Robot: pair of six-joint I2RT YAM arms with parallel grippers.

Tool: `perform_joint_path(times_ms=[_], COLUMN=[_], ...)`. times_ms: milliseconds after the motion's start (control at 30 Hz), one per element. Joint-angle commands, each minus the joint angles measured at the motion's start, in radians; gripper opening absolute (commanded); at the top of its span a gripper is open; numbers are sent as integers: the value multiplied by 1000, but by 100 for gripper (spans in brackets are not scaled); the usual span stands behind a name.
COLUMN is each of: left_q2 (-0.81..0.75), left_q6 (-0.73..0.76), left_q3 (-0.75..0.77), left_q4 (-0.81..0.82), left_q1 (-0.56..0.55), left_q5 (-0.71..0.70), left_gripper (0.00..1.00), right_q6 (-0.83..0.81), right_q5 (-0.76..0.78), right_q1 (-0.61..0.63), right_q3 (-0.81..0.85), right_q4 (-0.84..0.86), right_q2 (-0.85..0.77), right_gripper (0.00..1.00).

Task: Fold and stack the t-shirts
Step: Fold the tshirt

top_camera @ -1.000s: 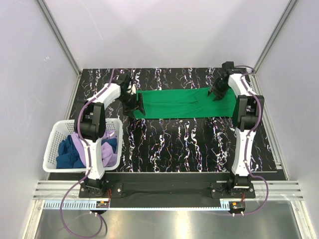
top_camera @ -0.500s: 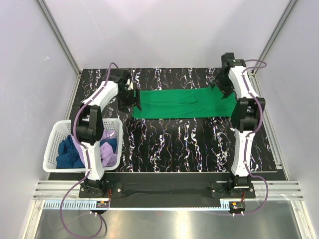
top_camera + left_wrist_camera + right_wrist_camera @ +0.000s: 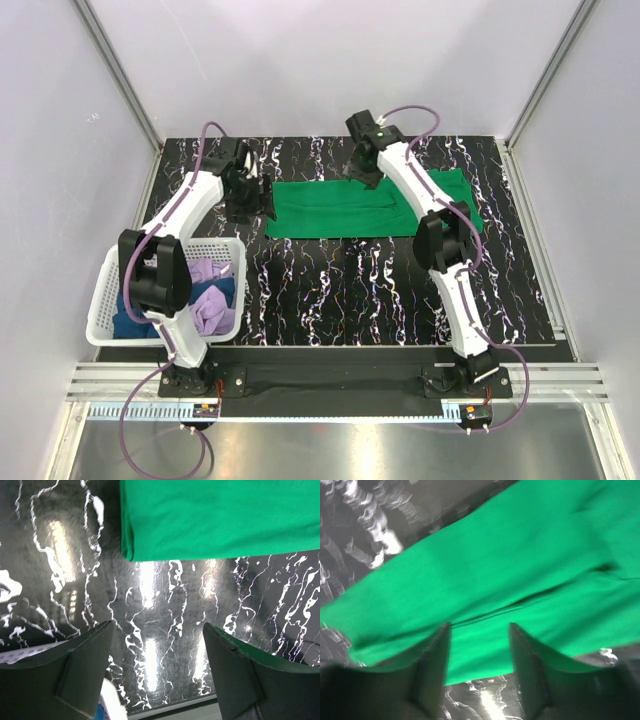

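Note:
The bright green t-shirt (image 3: 330,210) lies flat as a long folded strip across the back of the table. My left gripper (image 3: 252,195) hovers just off the strip's left end, open and empty. In the left wrist view the shirt's left edge (image 3: 215,520) lies ahead of the left gripper (image 3: 157,650), with only bare tabletop between the fingers. My right gripper (image 3: 362,172) hangs open over the strip's far edge near its middle. The right wrist view shows the green cloth (image 3: 485,570) beneath the right gripper (image 3: 480,645), ungripped. A lilac t-shirt (image 3: 212,305) and a dark blue one (image 3: 130,318) lie crumpled in the basket.
The white lattice basket (image 3: 150,343) stands at the near left, beside the left arm's base; its rim (image 3: 30,652) shows in the left wrist view. The black marbled tabletop (image 3: 350,290) stretches in front of the green strip. Grey walls close in the sides and back.
The right arm has swung left, from the shirt's right end to above its middle. The left gripper has backed slightly left, off the shirt's left end. The shirt lies released.

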Motion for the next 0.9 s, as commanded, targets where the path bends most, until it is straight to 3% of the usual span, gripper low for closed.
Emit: perform_joint_path(times_ms=[0, 33, 133, 233, 267, 367, 533, 867], left_q2=[-59, -67, -78, -64, -34, 29, 187, 323], left_q6=[-8, -8, -9, -11, -8, -26, -83, -83], left_q3=[-41, -43, -49, -43, -37, 5, 127, 213], left_q4=[49, 46, 46, 52, 57, 66, 141, 121], left_q1=[17, 19, 23, 23, 23, 23, 17, 16], left_q5=[-3, 0, 3, 26, 59, 103, 170, -18], left_gripper=[76, 76, 75, 78, 79, 80, 73, 72], right_q6=[-119, -142, -222, -225, -226, -258, -298, -245], right_q5=[-104, -119, -223, -271, -265, -244, -259, -314], right_q1=[62, 85, 144, 161, 161, 157, 144, 39], right_q3=[-24, -41, -42, -16, -16, -47, -298, -875], right_q4=[149, 191, 238, 207, 197, 148, 163, 292], right_q2=[10, 15, 32, 53, 42, -19, -190, -672], right_gripper=[43, 32, 28, 35, 43, 49, 53, 53])
